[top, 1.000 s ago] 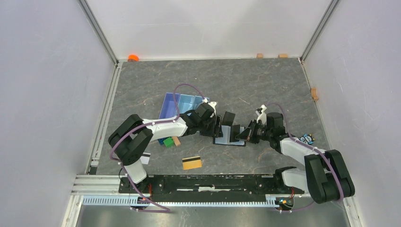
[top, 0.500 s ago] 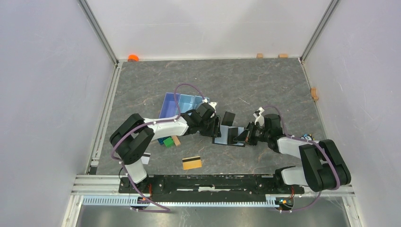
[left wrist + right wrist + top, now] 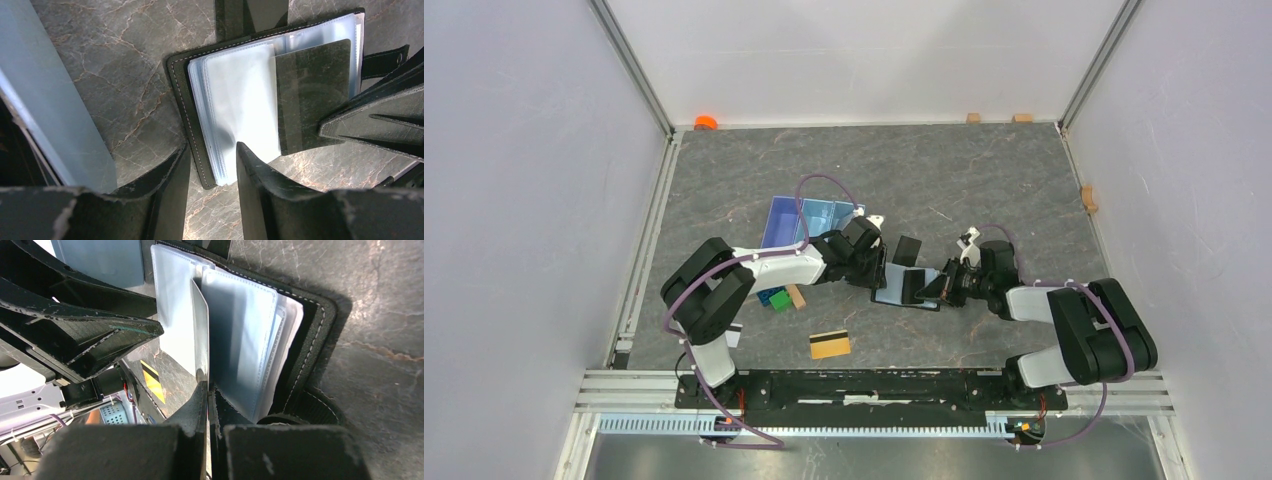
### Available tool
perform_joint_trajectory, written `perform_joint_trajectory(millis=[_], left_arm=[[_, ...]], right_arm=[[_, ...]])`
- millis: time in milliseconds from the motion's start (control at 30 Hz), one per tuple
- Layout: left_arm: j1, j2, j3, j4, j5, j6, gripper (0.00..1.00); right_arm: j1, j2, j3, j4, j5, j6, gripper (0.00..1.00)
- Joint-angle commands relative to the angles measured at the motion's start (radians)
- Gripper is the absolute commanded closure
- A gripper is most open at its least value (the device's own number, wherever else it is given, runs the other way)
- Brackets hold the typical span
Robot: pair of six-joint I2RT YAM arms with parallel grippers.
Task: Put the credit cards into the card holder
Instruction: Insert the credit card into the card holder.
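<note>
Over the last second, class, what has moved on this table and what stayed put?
The right gripper, shut on a card, barely moved over the open card holder, its arm folding in behind it. Nothing was grabbed or released. The left gripper stayed at the holder's left edge; the gold card and blue tray did not move.

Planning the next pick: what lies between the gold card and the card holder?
Only bare table lies between the gold card and the card holder; the top view shows that stretch.
</note>
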Motion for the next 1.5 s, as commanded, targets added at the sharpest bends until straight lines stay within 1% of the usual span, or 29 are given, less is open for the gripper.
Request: perform_joint_trajectory(millis=[0,233,600,733,800,933,1000,1067,1233,1367,1467], left_arm=[[0.007,0.04,0.008,-0.029,-0.019,0.038,0.55],[0.007,0.03,0.002,-0.031,-0.008,0.037,0.56],[0.007,0.012,-0.007,-0.006,0.041,0.015,0.57],[0.007,-0.004,-0.026,0.016,0.06,0.001,0.58],[0.007,-0.016,-0.036,0.021,0.068,-0.005,0.58],[0.007,-0.047,-0.036,0.013,0.084,-0.014,0.58],[0.007,-0.074,-0.025,0.005,0.098,-0.016,0.55],[0.008,-0.099,-0.011,-0.008,0.104,-0.013,0.54],[0.007,-0.125,0.028,-0.043,0.112,-0.001,0.5],[0.007,-0.111,0.028,-0.048,0.101,-0.004,0.47],[0.007,-0.092,0.028,-0.053,0.091,-0.004,0.41]], right_arm=[[0.006,0.031,0.02,0.06,0.04,0.008,1.0],[0.025,0.082,0.024,0.136,0.057,0.041,1.0],[0.08,0.118,0.022,0.157,0.093,0.061,0.99],[0.088,0.114,0.031,0.146,0.111,0.056,0.88],[0.089,0.097,0.046,0.107,0.125,0.033,0.84],[0.089,0.023,0.105,-0.086,0.195,-0.082,0.76],[0.089,-0.019,0.134,-0.165,0.232,-0.13,0.74],[0.089,-0.05,0.169,-0.244,0.25,-0.177,0.69],[0.089,-0.105,0.232,-0.375,0.311,-0.262,0.56],[0.092,-0.103,0.234,-0.382,0.292,-0.27,0.54],[0.116,-0.084,0.227,-0.358,0.278,-0.264,0.53]])
